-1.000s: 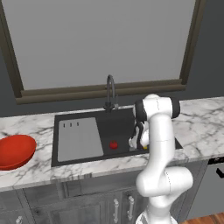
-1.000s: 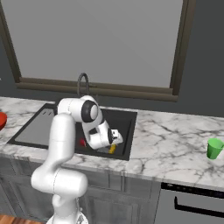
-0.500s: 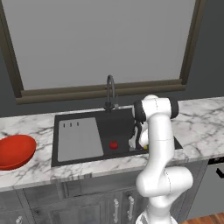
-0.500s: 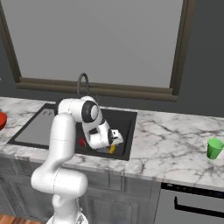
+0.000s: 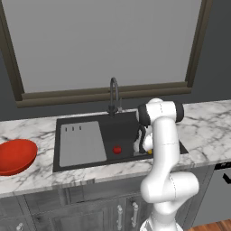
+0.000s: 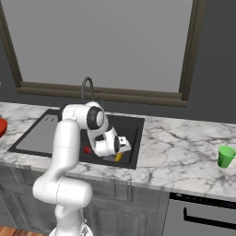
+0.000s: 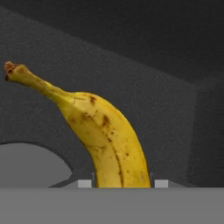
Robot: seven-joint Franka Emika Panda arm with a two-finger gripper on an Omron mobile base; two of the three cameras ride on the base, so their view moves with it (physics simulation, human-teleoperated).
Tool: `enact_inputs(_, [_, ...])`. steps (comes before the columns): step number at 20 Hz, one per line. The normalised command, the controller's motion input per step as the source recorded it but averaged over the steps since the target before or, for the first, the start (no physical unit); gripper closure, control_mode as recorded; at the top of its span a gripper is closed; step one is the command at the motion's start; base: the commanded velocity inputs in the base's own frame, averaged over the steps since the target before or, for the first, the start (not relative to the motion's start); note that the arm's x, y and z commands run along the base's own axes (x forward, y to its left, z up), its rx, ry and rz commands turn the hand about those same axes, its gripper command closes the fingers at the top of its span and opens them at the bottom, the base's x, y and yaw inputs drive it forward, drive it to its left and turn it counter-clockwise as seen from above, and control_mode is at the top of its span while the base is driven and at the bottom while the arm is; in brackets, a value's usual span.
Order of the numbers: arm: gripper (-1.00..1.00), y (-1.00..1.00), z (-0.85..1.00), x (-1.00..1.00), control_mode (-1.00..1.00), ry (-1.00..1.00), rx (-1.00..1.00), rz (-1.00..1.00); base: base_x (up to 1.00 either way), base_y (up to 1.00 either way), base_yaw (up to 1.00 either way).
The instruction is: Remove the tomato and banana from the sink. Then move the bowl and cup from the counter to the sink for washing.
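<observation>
Pincer (image 7: 121, 183) low in sink (image 5: 126, 131) — half-spread, banana (image 7: 105, 140) between its tips, contact unclear

Marble counter (image 5: 205, 128) carries red bowl (image 5: 16, 155), green cup (image 6: 226, 156), black sink (image 5: 124, 131).

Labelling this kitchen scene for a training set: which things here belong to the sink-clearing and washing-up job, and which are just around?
Part of the job:
banana
tomato
sink
bowl
cup
counter
gripper, its fingers either side of the banana

Just around:
faucet
window
cabinet fronts
</observation>
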Motion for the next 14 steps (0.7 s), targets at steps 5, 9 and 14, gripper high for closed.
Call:
enact_inputs(5, [1.00, -0.08, -0.17, 0.01, -1.00, 0.00, 0.00, 0.00, 0.00, 0.00, 0.00])
enact_inputs(9, [1.00, -0.05, -0.06, 0.00, -1.00, 0.00, 0.00, 0.00, 0.00, 0.00, 0.00])
enact_inputs(14, [1.00, 0.00, 0.00, -0.02, -1.00, 0.00, 0.00, 0.00, 0.00, 0.00, 0.00])
